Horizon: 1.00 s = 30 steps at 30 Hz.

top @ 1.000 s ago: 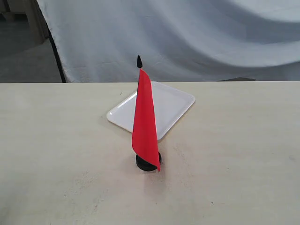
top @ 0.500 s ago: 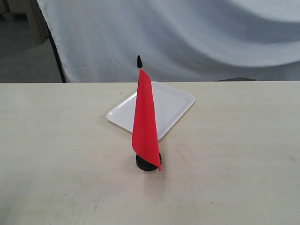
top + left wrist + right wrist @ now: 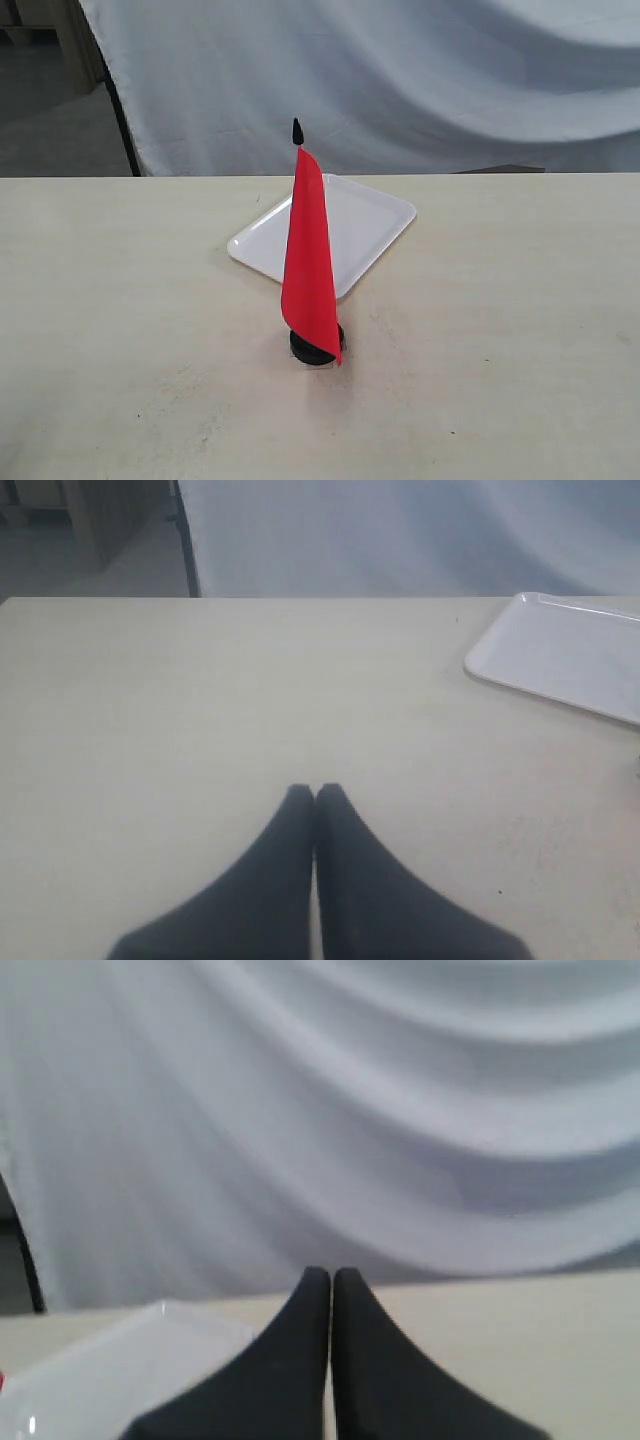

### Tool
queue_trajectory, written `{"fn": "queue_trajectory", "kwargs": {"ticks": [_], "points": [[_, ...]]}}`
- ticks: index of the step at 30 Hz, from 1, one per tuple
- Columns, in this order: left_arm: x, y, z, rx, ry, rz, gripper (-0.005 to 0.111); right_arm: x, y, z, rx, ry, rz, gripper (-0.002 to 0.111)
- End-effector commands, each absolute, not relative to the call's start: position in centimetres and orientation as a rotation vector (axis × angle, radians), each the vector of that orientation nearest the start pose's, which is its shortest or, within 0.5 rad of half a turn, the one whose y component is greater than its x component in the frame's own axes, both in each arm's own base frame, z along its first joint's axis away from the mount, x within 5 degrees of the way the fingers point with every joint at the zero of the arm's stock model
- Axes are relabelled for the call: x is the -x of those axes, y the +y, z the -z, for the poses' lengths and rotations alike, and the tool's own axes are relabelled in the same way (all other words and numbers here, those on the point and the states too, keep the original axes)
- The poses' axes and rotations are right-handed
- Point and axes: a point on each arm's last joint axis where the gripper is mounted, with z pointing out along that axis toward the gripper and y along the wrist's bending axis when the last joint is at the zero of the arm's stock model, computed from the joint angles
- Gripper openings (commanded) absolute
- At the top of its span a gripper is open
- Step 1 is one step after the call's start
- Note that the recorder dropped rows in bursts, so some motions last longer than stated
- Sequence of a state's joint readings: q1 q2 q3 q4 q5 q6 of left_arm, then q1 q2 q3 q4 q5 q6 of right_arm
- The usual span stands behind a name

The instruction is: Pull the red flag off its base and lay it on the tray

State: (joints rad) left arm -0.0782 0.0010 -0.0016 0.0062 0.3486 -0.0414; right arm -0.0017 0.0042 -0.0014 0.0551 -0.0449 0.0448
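The left gripper (image 3: 315, 792) is clenched, its fingers pressed together on nothing, above the desk (image 3: 120, 300). Near the middle of the desk the red flag (image 3: 308, 260) stands upright in the base (image 3: 303, 348), and its cloth hangs down the stick and hides part of the base. Behind it the tray (image 3: 375, 215) lies flat, apart from the base. The right gripper (image 3: 331, 1275) is also clenched on nothing and faces the white backdrop cloth (image 3: 400, 80).
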Motion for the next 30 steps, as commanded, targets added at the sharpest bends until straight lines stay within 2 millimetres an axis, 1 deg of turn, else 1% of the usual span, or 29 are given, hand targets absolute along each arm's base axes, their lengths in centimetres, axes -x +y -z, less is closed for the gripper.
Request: {"fn": "queue_trajectory", "kwargs": {"ticks": [1,2,4,5,6,8,10,11,13,15,18,23,25,27,30], "points": [[-5.3,-0.4,-18.2,-0.041,1.828,0.082,0.0,-4.6,-0.2,-24.8,-0.064,1.075,-0.068,0.002],[-5.3,-0.4,-18.2,-0.041,1.828,0.082,0.0,-4.2,-0.2,-25.5,-0.063,0.99,-0.066,0.002],[-5.3,-0.4,-18.2,-0.041,1.828,0.082,0.0,-3.8,-0.3,-26.0,-0.067,0.919,-0.072,0.002],[-5.3,-0.4,-18.2,-0.041,1.828,0.082,0.0,-3.5,-0.3,-26.4,-0.11,0.858,-0.159,0.002],[-5.3,-0.4,-18.2,-0.041,1.828,0.082,0.0,-3.3,-0.3,-26.6,-0.131,0.828,-0.208,0.002],[-5.3,-0.4,-18.2,-0.041,1.828,0.082,0.0,-3.0,-0.3,-27.0,-0.148,0.776,-0.261,0.002],[-5.3,-0.4,-18.2,-0.041,1.828,0.082,0.0,-2.5,-0.4,-27.4,-0.173,0.701,-0.349,0.002],[-5.3,-0.4,-18.2,-0.041,1.828,0.082,0.0,-2.4,-0.4,-27.5,-0.218,0.675,-0.481,0.002],[-5.3,-0.4,-18.2,-0.041,1.828,0.082,0.0,-2.6,-0.3,-27.3,-0.262,0.686,-0.591,0.002],[-5.3,-0.4,-18.2,-0.041,1.828,0.082,0.0,-2.9,-0.1,-27.1,-0.244,0.739,-0.587,0.001],[-5.3,-0.4,-18.2,-0.041,1.828,0.082,0.0,-4.5,0.4,-26.9,-0.201,0.842,-0.549,-0.001],[-5.3,-0.4,-18.2,-0.041,1.828,0.082,0.0,-7.8,2.0,-26.3,-0.017,1.008,-0.515,-0.001],[-5.3,-0.4,-18.2,-0.041,1.828,0.082,0.0,-9.6,2.7,-26.3,0.072,1.098,-0.493,-0.001],[-5.3,-0.4,-18.2,-0.041,1.828,0.082,0.0,-11.8,3.3,-25.9,0.137,1.212,-0.491,-0.001],[-5.3,-0.4,-18.2,-0.041,1.828,0.082,0.0,-15.4,3.7,-24.4,0.173,1.385,-0.506,-0.001]]}}
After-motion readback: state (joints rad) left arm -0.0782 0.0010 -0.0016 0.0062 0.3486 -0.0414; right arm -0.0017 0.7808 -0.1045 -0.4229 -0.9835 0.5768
